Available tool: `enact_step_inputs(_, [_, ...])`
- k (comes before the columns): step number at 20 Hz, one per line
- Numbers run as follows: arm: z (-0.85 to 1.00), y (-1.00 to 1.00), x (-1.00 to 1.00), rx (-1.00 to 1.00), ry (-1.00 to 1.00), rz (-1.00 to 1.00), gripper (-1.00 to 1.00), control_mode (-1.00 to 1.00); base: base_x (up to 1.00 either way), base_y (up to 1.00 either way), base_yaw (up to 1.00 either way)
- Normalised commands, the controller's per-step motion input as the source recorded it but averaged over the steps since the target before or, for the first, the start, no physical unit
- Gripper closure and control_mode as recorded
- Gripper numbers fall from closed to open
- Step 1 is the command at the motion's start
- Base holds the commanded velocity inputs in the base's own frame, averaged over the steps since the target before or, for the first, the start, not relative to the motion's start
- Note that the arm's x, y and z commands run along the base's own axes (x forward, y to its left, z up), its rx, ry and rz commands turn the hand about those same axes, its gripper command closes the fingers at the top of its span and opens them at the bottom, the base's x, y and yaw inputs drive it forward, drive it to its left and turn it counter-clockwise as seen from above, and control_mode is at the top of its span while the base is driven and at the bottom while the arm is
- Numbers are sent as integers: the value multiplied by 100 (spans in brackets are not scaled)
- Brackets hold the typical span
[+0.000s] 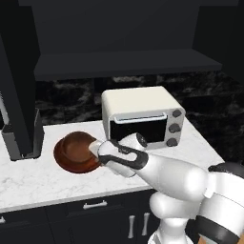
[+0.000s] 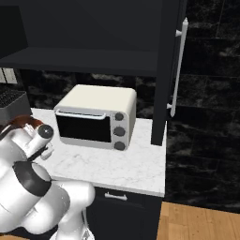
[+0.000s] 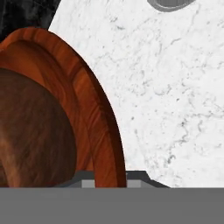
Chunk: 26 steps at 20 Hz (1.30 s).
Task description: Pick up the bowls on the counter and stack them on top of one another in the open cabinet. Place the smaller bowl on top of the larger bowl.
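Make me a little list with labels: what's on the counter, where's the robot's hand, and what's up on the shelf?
big bowl: on the counter, left of the toaster oven
small bowl: sitting inside the big bowl
tool: straddling the big bowl's rim; open or shut unclear
cabinet shelf: no bowls on it yet

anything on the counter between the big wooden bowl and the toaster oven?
The robot's own hand: in the left base view the gripper reaches down at the larger bowl's right rim, in front of the toaster oven. Otherwise bare counter.
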Motion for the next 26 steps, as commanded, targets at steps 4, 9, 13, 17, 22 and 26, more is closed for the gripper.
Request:
enact_step_inputs(4, [100, -35, -35, 0, 24, -18, 100, -100, 0, 0, 0])
enact_step_inputs(9, [100, -33, -48, 0, 23, -20, 100, -100, 0, 0, 0])
enact_step_inputs(13, [100, -28, -36, 0, 15, -17, 100, -100, 0, 0, 0])
enact_step_inputs(17, [100, -42, -61, 0, 3, -16, 100, -100, 0, 0, 0])
enact_step_inputs(22, [99, -34, -55, 0, -1, -21, 100, -100, 0, 0, 0])
enact_step_inputs(26, [100, -44, -35, -2, 1, -22, 100, -100, 0, 0, 0])
